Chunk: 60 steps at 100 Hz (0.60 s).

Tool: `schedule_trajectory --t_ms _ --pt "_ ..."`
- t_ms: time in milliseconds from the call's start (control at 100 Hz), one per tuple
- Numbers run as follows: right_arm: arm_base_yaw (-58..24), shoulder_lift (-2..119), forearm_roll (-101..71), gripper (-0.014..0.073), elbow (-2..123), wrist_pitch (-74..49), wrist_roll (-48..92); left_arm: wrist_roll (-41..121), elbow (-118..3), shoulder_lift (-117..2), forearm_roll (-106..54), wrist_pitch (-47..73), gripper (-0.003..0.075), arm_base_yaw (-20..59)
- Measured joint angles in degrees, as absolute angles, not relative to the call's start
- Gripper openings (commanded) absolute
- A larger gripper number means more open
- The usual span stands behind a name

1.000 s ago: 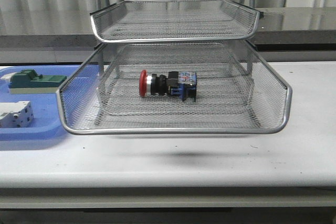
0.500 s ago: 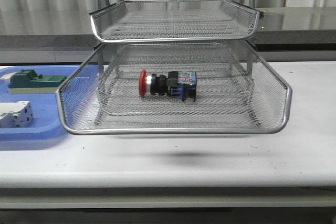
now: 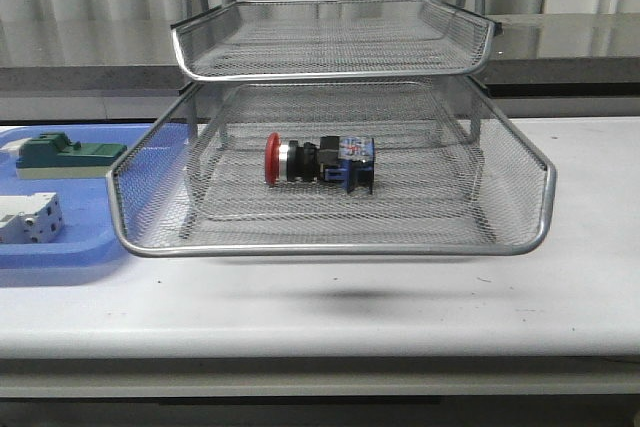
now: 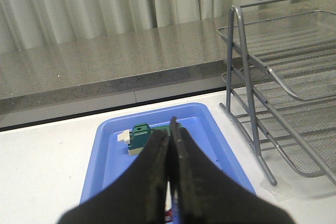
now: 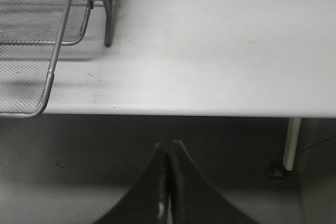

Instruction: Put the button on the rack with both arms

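The button point(image 3: 318, 162), with its red head to the left and its blue block to the right, lies on its side in the middle of the rack's lower wire tray point(image 3: 330, 245). The rack also shows in the left wrist view point(image 4: 283, 77) and in the right wrist view point(image 5: 31, 51). No arm shows in the front view. My left gripper point(image 4: 170, 135) is shut and empty, above the blue tray. My right gripper point(image 5: 169, 148) is shut and empty, off the table's front edge, to the right of the rack.
A flat blue tray point(image 3: 60, 257) lies left of the rack and holds a green block point(image 3: 65, 155) and a white terminal block point(image 3: 30, 219). In the left wrist view the tray point(image 4: 110, 161) and green block point(image 4: 142, 137) lie beyond the fingers. A grey ledge and curtains stand behind.
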<state>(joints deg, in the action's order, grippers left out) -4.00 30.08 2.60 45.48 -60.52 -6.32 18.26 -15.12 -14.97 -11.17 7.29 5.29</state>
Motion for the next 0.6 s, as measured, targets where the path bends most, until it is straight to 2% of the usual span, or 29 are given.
schedule_trajectory --t_ms 370,600 --pt "-4.0 31.2 -1.9 -0.0070 45.5 -53.2 -4.6 18.2 -15.1 -15.0 -11.2 7.2 -0.0020 5.3" --pt "-4.0 40.7 -15.5 -0.0070 45.5 -49.2 12.3 18.2 -15.1 -15.0 -11.2 7.2 -0.0020 5.3"
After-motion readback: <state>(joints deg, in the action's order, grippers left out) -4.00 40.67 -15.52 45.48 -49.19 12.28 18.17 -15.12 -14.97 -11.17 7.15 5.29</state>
